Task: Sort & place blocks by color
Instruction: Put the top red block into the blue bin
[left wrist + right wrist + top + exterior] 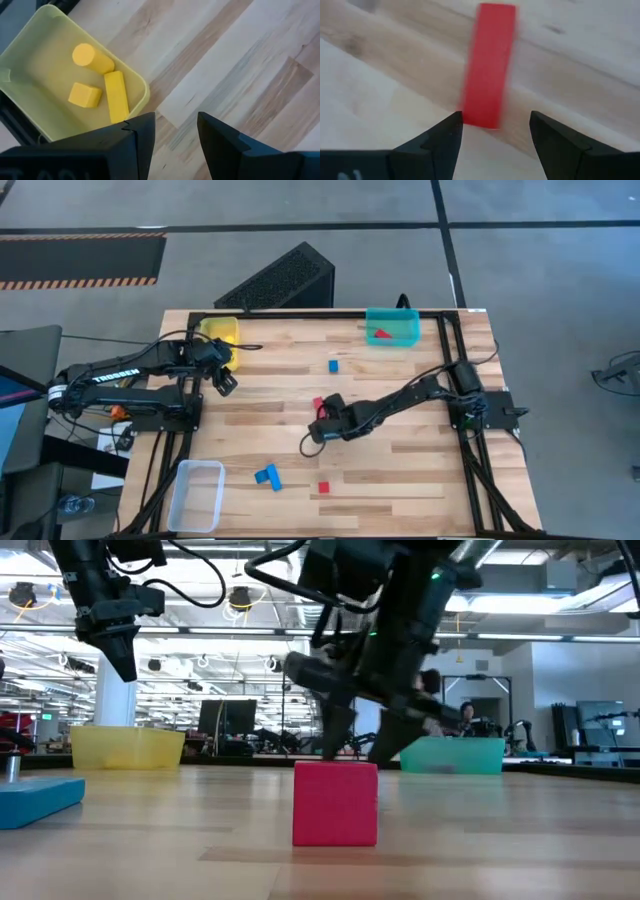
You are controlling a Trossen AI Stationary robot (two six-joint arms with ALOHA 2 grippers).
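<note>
My right gripper (325,418) (495,125) is open and low over the table's middle. A red bar block (489,65) (318,403) lies flat on the wood, its near end between my open fingertips without touching them. My left gripper (226,382) (175,135) is open and empty, raised beside the yellow bin (30,60) (220,332) at the far left. That bin holds three yellow blocks (102,82). A teal bin (392,328) at the far side holds red blocks (381,334).
A blue cube (334,366) lies far of centre. Two blue blocks (267,476) and a red cube (323,488) (335,802) lie near the front edge. A clear bin (197,495) stands at the near left corner. A black frame (445,340) edges the table.
</note>
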